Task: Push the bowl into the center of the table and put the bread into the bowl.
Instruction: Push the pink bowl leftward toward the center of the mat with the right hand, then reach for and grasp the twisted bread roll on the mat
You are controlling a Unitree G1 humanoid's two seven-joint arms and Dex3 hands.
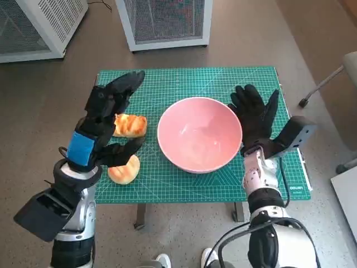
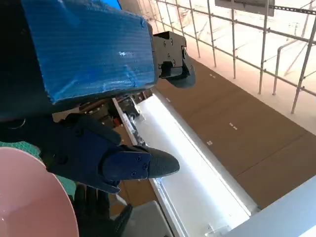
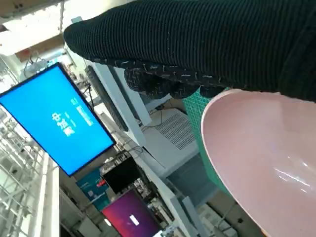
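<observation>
Head view: left hand [image 1: 106,120] spread empty above bread [image 1: 129,125]; right hand [image 1: 255,120] flat against bowl [image 1: 199,134].

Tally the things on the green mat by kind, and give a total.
Bread pieces: 2, one beside the left hand, one nearer the table's front edge.
Pink bowl: 1, empty, with the right hand at its side.
Total: 3

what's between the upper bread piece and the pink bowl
Only a bare strip of green cutting mat separates the golden bread piece from the round pink bowl, seen in the head view.
</observation>
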